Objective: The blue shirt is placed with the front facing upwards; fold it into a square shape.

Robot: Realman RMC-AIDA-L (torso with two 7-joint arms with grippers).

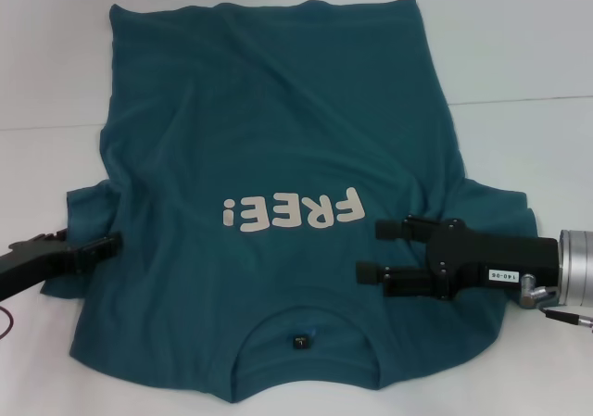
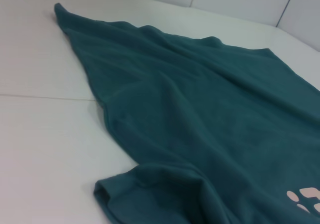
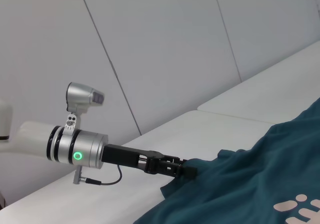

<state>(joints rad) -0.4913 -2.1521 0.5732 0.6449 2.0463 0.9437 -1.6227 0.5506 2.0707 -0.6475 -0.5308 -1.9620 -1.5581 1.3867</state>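
Blue shirt (image 1: 278, 184) lies front up on the white desk (image 1: 528, 82), collar nearest the robot, hem at the far edge. A small dark tag (image 1: 301, 342) sits inside the neckline.

Left gripper (image 1: 107, 247) is at the left sleeve's edge; the right wrist view shows it (image 3: 187, 170) touching the sleeve cloth, but I cannot tell whether it is clamped.

Right gripper (image 1: 389, 249) hovers over the right shoulder area, fingers apart, nothing held.

Beyond the collar, white lettering (image 1: 290, 212) reads "FREE!", upside down from here. A label on the right gripper (image 1: 501, 275) looks like "140-08".

Risk: the body is already wrinkled; uneven pulls on the sleeves would likely bunch it and give a skewed fold, not a square.
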